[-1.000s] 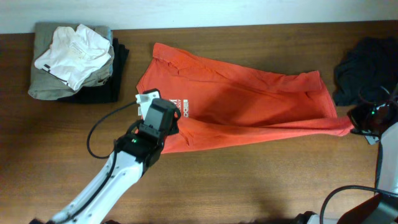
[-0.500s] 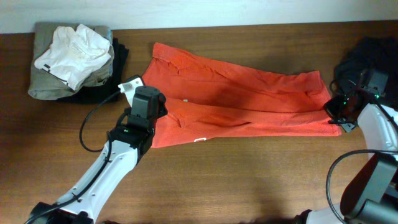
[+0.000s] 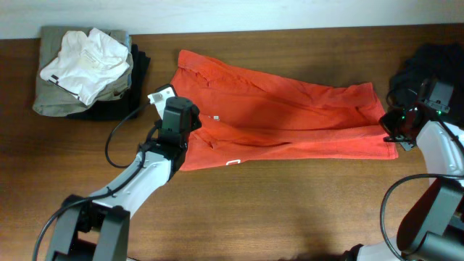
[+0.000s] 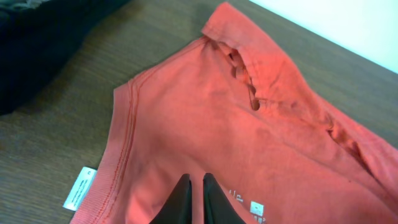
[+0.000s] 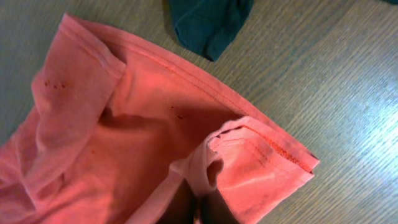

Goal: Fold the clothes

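Observation:
The red-orange T-shirt (image 3: 290, 116) lies folded lengthwise across the table. My left gripper (image 3: 181, 119) rests over its left end. In the left wrist view the fingers (image 4: 196, 179) stand a narrow slit apart above flat fabric (image 4: 249, 124), beside white lettering (image 4: 255, 208) and a white tag (image 4: 79, 186). My right gripper (image 3: 395, 133) is at the shirt's right end. The right wrist view shows a fold of the hem (image 5: 124, 124) bunched over the near-closed fingers (image 5: 199, 200). A dark navy garment (image 3: 428, 69) lies just beyond it, its corner (image 5: 211, 22) in the right wrist view.
A stack of folded clothes (image 3: 83, 69), white on grey on black, sits at the table's back left; its dark edge (image 4: 37, 43) shows in the left wrist view. Bare wooden table (image 3: 290, 210) runs along the front.
Both arms carried the shirt's front edge back over the shirt, folding it lengthwise. The left gripper then shifted slightly right, and its fingers have parted a little.

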`<action>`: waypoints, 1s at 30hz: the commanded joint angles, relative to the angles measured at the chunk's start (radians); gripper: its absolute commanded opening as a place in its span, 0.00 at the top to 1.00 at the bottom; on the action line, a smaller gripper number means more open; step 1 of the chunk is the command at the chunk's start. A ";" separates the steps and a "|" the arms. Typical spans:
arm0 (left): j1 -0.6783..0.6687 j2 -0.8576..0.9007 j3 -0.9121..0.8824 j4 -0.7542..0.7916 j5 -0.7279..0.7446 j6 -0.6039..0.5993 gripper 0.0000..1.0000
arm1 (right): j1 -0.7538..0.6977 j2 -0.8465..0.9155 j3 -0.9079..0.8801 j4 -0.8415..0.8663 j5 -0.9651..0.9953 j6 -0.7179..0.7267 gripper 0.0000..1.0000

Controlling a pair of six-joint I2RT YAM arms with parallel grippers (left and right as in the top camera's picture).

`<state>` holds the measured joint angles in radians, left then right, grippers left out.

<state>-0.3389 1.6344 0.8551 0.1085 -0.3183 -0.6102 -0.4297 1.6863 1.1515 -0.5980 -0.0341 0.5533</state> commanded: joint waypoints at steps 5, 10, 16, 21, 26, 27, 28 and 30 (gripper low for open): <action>0.008 0.012 0.027 0.028 0.010 0.168 0.07 | 0.033 0.003 0.025 0.006 0.017 -0.064 0.01; 0.008 -0.124 0.122 -0.248 0.208 0.171 0.07 | 0.016 0.002 0.192 -0.175 0.003 -0.112 0.01; -0.019 -0.111 0.134 -0.470 0.507 -0.026 0.09 | 0.018 0.004 0.244 -0.226 -0.117 -0.149 0.01; -0.092 -0.010 0.134 -0.487 0.536 -0.192 0.10 | 0.019 0.004 0.244 -0.260 -0.142 -0.151 0.01; -0.101 0.066 0.134 -0.475 0.517 -0.253 0.11 | 0.019 0.004 0.244 -0.267 -0.139 -0.157 0.01; -0.101 0.078 0.134 -0.468 0.512 -0.253 0.11 | 0.019 0.004 0.244 -0.266 -0.139 -0.157 0.01; -0.101 0.087 0.134 -0.459 0.507 -0.253 0.11 | 0.019 0.004 0.244 -0.266 -0.138 -0.157 0.01; -0.101 0.100 0.134 -0.434 0.472 -0.253 0.11 | 0.019 0.004 0.244 -0.267 -0.137 -0.158 0.01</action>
<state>-0.4431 1.7096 0.9874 -0.3496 0.1898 -0.8314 -0.4099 1.6897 1.3800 -0.8635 -0.1608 0.4072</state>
